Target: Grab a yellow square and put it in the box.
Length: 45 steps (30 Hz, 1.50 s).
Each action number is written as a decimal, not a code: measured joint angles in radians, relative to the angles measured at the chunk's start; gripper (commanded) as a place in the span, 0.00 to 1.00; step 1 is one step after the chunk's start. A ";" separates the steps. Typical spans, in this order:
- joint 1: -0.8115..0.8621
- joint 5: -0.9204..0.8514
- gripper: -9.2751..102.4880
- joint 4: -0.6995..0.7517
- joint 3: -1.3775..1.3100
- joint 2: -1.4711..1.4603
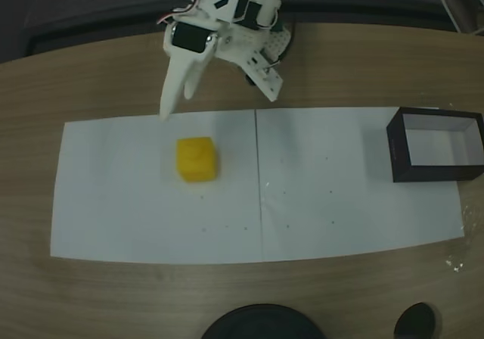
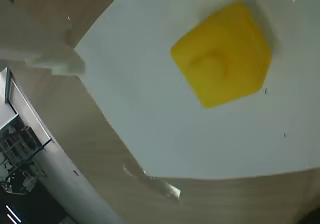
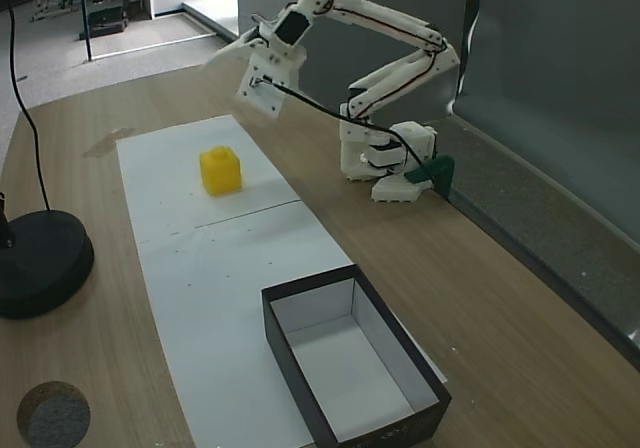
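Tool (image 1: 215, 89) of mine hangs open and empty above the far edge of the white paper (image 1: 333, 203), one long white finger pointing down and the other splayed out to the side, wide enough, I judge, to straddle the yellow square (image 1: 197, 159).

That square sits flat on the paper, just in front of my tool and apart from it, nothing touching it. It is a matte, bright yellow cube with softly rounded edges; in the wrist view (image 2: 222, 54) a low raised stud shows on its top face. I reckon the flat sides should take a pinch well.

Paper under the square is two smooth white sheets laid end to end, a thin seam between them just beside the square; I take it they mark out the work area on the wood-grain desk (image 1: 363, 66).

Well away from the square, at the other end of the paper, stands the box (image 3: 350, 353): rectangular, thin black walls, white inside, open on top, nothing in it. A black round base (image 3: 40, 263) rests on the desk, off the paper's edge.
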 measured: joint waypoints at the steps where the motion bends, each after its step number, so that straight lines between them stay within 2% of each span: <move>1: 0.000 -0.018 0.45 0.037 -0.046 -0.087; 6: 0.000 -0.081 0.46 0.169 -0.258 -0.500; 11: 0.000 -0.127 0.46 0.184 -0.399 -0.805; 19: -0.009 -0.129 0.45 0.183 -0.497 -1.032; 21: -0.026 -0.129 0.39 0.176 -0.500 -1.066; 26: -0.041 -0.129 0.13 0.138 -0.523 -1.094; 31: -0.083 -0.127 0.14 0.138 -0.537 -1.097; 35: -0.189 -0.066 0.14 0.153 -0.624 -1.094; 38: -0.328 -0.026 0.14 0.183 -0.696 -1.022; 45: -0.865 0.035 0.14 0.304 -0.887 -0.693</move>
